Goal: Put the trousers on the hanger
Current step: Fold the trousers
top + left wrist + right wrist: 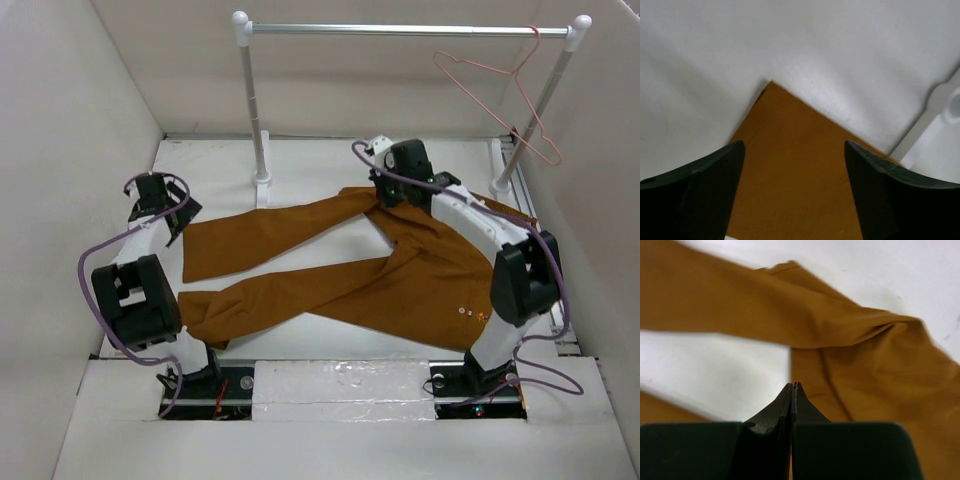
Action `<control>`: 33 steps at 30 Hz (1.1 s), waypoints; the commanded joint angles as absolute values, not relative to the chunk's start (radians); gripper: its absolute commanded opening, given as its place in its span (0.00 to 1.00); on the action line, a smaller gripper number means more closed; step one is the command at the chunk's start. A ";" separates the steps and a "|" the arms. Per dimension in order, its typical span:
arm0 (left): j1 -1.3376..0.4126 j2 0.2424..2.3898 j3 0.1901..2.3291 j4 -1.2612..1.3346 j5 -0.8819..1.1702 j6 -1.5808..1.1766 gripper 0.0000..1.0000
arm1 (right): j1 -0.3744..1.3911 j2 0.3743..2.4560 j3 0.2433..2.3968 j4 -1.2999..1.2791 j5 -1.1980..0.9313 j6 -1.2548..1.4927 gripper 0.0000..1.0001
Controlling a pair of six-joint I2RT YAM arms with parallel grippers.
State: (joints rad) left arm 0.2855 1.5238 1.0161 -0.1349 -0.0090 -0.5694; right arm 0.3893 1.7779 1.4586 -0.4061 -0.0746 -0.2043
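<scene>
Rust-brown trousers [330, 270] lie flat mid-frame on the desk [320, 165], so the left gripper [795, 149] hangs spread over a leg cuff, seemingly ready to pinch, while the right gripper [792, 387] is pressed together above the crotch (hanger [500, 95] hangs upper right).

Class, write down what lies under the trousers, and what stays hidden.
The trousers lie spread on the white table, which shows around them. Anything beneath the cloth is covered, and the right arm hides part of them too.
</scene>
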 commanded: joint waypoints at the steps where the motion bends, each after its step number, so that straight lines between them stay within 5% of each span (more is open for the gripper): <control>1: 0.273 1.560 0.997 -0.265 -0.028 -0.512 0.79 | 0.432 1.709 1.317 -0.350 -0.067 -0.182 0.03; 2: 0.273 1.568 0.993 -0.253 -0.014 -0.514 0.81 | 0.443 1.704 1.295 -0.354 -0.057 -0.187 0.10; 3: 0.273 1.594 0.994 -0.250 0.042 -0.517 0.82 | 0.443 1.709 1.261 -0.356 -0.069 -0.190 0.30; 6: 0.273 1.666 1.003 -0.249 0.069 -0.525 0.82 | 0.434 1.727 1.233 -0.354 -0.117 -0.193 0.53; 11: 0.273 1.741 1.014 -0.213 0.041 -0.552 0.79 | 0.388 1.775 1.218 -0.334 -0.061 -0.213 0.58; 13: 0.273 1.778 1.031 -0.206 0.017 -0.561 0.70 | 0.377 1.793 1.223 -0.316 -0.037 -0.212 0.59; 17: 0.273 1.850 1.087 -0.215 -0.032 -0.592 0.41 | 0.412 1.868 1.238 -0.307 -0.020 -0.195 0.50; 18: 0.273 1.877 1.130 -0.218 -0.031 -0.589 0.33 | 0.423 1.881 1.221 -0.299 -0.015 -0.189 0.32; 19: 0.273 1.894 1.153 -0.236 -0.031 -0.592 0.14 | 0.432 1.884 1.212 -0.292 -0.012 -0.178 0.20; 21: 0.273 1.945 1.227 -0.276 -0.014 -0.606 0.01 | 0.463 1.865 1.184 -0.285 -0.015 -0.172 0.00; 33: 0.397 1.912 1.396 -0.348 -0.146 -0.660 0.00 | 0.569 1.568 0.917 -0.491 -0.228 -0.288 0.00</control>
State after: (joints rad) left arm 0.3763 1.9736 1.3499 -0.2844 -0.0570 -0.6350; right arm 0.5461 1.6161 0.9379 -0.3824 -0.1123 -0.2504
